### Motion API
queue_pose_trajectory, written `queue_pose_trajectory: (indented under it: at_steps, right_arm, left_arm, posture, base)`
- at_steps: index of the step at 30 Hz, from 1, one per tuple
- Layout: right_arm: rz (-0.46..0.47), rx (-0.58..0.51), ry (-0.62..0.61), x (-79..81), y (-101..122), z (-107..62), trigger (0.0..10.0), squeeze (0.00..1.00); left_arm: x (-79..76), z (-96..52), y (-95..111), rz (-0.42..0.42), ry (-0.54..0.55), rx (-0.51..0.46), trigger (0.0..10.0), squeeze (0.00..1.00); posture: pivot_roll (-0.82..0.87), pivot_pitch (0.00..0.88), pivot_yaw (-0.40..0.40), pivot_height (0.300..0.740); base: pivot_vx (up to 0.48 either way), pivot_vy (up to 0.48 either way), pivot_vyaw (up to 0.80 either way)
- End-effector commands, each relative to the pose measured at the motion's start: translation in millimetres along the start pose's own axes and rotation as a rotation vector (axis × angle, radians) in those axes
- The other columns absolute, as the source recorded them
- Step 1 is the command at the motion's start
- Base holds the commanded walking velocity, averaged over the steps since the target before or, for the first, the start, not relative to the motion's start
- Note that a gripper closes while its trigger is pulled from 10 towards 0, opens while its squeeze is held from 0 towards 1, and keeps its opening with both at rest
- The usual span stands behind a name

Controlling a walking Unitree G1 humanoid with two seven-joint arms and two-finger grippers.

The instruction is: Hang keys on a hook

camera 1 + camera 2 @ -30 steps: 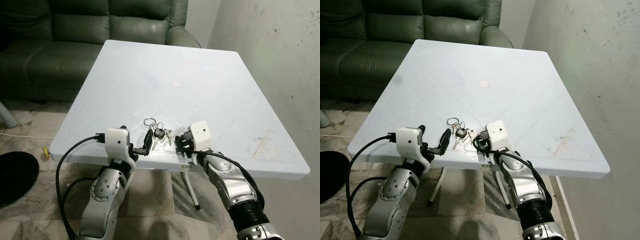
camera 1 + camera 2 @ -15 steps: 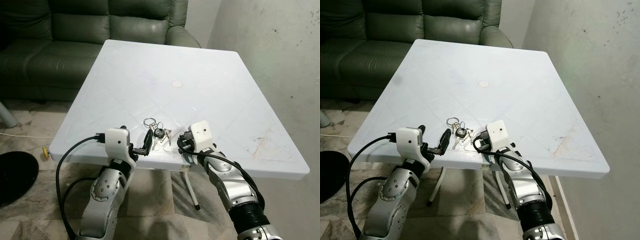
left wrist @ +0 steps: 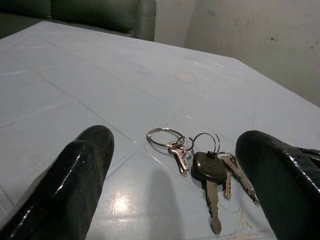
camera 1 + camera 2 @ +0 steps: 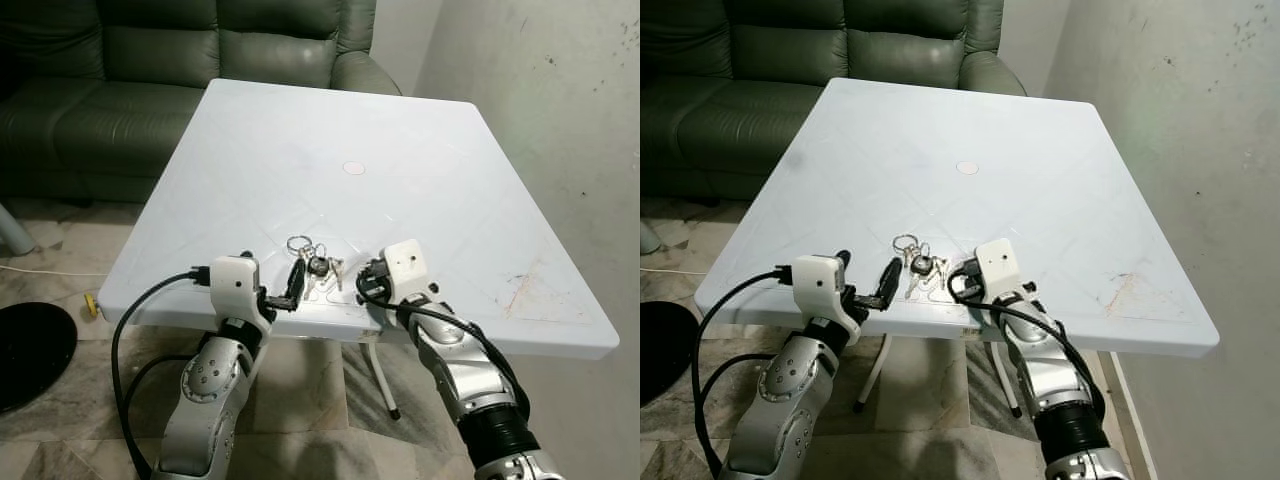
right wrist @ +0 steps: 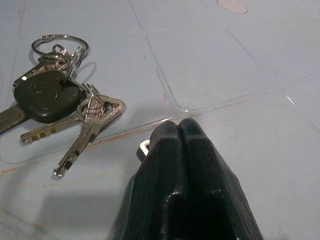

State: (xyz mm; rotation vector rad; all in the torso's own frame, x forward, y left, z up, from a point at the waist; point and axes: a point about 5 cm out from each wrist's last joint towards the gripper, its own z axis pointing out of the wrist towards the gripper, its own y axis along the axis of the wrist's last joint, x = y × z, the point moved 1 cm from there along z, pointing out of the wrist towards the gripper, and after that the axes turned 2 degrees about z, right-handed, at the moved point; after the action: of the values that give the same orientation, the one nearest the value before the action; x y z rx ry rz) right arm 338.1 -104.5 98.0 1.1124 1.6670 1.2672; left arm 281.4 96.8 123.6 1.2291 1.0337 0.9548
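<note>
Lying on white plastic table [image 4: 420,170] near its front edge: bunch of keys [image 3: 205,162], between spread left gripper [image 3: 175,195] and clenched right gripper [image 5: 187,137] holding small hook; green sofa [image 4: 150,60] behind.

no readable text, no labels, brands, numbers or signs on any surface in view

Table [image 4: 400,130] looking plain white, faint diamond grid lines showing, brownish rusty smudge sitting by right edge. Keys [image 3: 202,162] shining silver, one wearing chunky black head. Sofa [image 4: 150,60] sitting dark green, leathery. Wall [image 4: 560,90] showing off-white with dark specks. Floor [image 4: 60,300] running beige marble-pattern tile. Both arms gleaming silver, white wrist boxes, glossy black fingers [image 3: 75,175].
</note>
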Motion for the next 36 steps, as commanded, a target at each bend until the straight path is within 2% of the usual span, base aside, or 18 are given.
queue_pose_trajectory:
  at_steps: [1,7,9,10,11,12,19,36]
  right_arm:
    - [0.033,-0.042,-0.025,-6.0,8.1,-1.5,0.0,0.0]
    - [0.057,-0.083,-0.056,-10.8,16.4,-0.8,0.0,0.0]
    - [0.049,-0.091,-0.011,-7.3,16.4,-1.3,0.0,0.0]
    - [0.044,-0.082,-0.005,-6.3,14.7,-1.7,2.8,0.0]
    - [0.065,-0.062,0.004,-5.3,11.4,-1.3,10.0,0.0]
    - [0.1,-0.043,0.013,-5.1,8.1,-0.4,10.0,1.0]
    - [0.145,0.003,0.011,-4.8,3.4,0.8,10.0,1.0]
    - [0.141,0.027,0.005,-5.4,-1.9,0.4,10.0,1.0]
  left_arm:
    - [-4.1,1.2,3.9,-0.005,-0.001,-0.015,10.0,0.0]
    - [-4.9,1.3,3.7,-0.004,-0.004,-0.014,10.0,0.0]
    - [-5.1,1.4,3.8,-0.004,-0.005,-0.014,10.0,0.0]
    - [-5.2,1.5,3.9,-0.005,-0.005,-0.015,10.0,0.0]
    - [-5.2,1.6,3.9,-0.005,-0.005,-0.015,10.0,0.0]
    - [-5.3,1.6,3.6,-0.005,-0.006,-0.014,10.0,0.0]
    - [-5.9,1.6,3.0,-0.006,-0.006,-0.014,10.0,0.0]
    - [-9.3,2.3,3.0,-0.009,-0.021,-0.016,10.0,0.0]
  posture:
    - [0.02,0.076,-0.114,0.74]
    - [0.02,0.076,-0.114,0.74]
    - [0.02,0.076,-0.114,0.74]
    - [0.02,0.076,-0.114,0.74]
    - [0.02,0.076,-0.114,0.74]
    - [0.02,0.068,-0.114,0.74]
    - [0.02,0.062,-0.115,0.74]
    - [0.02,0.045,-0.113,0.74]
  base:
    - [0.0,0.0,0.0]
    - [0.0,0.0,0.0]
    - [0.0,0.0,0.0]
    - [0.0,0.0,0.0]
    - [0.0,0.0,0.0]
    - [0.0,0.0,0.0]
    - [0.0,0.0,0.0]
    - [0.0,0.0,0.0]
